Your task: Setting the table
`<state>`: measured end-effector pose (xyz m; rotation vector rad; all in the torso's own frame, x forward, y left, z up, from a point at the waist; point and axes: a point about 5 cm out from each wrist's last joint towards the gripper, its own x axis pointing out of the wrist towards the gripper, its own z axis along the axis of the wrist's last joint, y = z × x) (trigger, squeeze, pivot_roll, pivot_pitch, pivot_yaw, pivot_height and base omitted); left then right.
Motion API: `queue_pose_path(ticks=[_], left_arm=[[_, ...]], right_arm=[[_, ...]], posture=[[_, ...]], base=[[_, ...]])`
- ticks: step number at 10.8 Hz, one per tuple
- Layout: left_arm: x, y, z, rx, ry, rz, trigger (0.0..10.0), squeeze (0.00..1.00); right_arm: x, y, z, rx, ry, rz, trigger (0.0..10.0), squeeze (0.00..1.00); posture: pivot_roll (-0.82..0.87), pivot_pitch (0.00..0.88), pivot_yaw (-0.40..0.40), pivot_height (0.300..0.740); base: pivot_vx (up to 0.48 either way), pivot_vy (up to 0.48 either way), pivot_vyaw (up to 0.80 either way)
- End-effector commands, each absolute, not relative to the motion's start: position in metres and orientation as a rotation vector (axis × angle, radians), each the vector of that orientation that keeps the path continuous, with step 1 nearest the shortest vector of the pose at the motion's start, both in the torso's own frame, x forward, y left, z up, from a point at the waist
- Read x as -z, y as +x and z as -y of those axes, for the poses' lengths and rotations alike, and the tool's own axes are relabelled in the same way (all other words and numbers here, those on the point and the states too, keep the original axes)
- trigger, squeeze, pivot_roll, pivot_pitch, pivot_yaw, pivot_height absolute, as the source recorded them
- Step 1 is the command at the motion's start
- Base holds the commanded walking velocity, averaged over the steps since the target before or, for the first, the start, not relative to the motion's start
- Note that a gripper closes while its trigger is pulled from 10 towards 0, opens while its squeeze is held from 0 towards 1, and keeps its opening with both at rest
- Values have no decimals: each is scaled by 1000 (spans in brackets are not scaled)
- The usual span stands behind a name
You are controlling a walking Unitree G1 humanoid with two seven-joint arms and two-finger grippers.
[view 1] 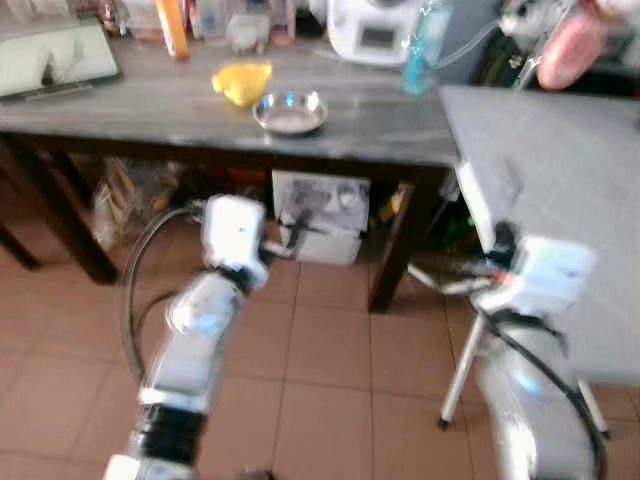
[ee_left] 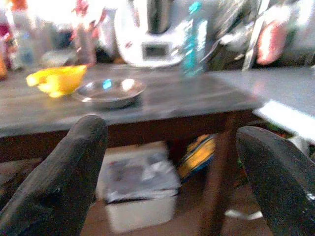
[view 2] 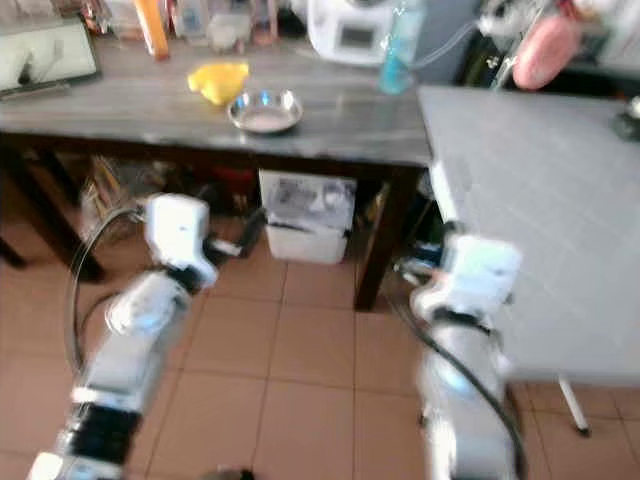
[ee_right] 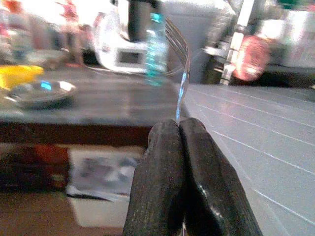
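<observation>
A silver fork (ee_right: 181, 73) stands up from between the closed black fingers of my right gripper (ee_right: 178, 125), tines upward. That gripper is held low, just off the near corner of a pale grey table (view 1: 560, 170). My left gripper (ee_left: 172, 132) is open with nothing between its fingers (ee_left: 69, 172); it is in front of a dark wooden table (view 1: 150, 110), higher than its top. On that table sit a steel bowl (view 1: 290, 112) and, just behind it, a yellow object (view 1: 243, 82). Both silver arms (view 1: 205, 300) reach forward over the tiled floor.
A blue bottle (view 1: 425, 45) and a white appliance (view 1: 375, 30) stand at the back of the wooden table, along with several jars. A white box (view 1: 320, 215) sits underneath it. A pink object (view 1: 570, 50) hangs at the back right. Brown tiled floor (view 1: 330, 360) lies in front.
</observation>
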<state>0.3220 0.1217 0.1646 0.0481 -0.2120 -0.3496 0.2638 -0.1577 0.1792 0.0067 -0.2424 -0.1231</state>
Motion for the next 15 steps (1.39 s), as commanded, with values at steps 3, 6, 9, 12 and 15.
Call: queue_pose_path(ticks=[3,6,9,12,15], left_arm=[[-167,321,-115,372,46,223,10000,0],[-167,321,-114,371,44,222,10000,0],[-166,321,-114,375,46,219,10000,0],[-164,321,-113,382,47,210,10000,0],[-159,312,-107,468,73,202,10000,0]], right_arm=[[-178,261,165,142,-20,242,10000,0],[-178,260,165,139,-19,242,10000,0],[-177,259,165,136,-17,240,10000,0],[-177,259,165,150,-15,242,10000,0],[-177,259,168,179,-15,240,10000,0]], posture=[[119,115,-51,740],[116,116,-51,740],[113,117,-49,740],[118,118,-45,740],[119,120,-50,740]], base=[[480,0,323],[480,0,454],[480,0,417],[480,0,0],[0,0,0]])
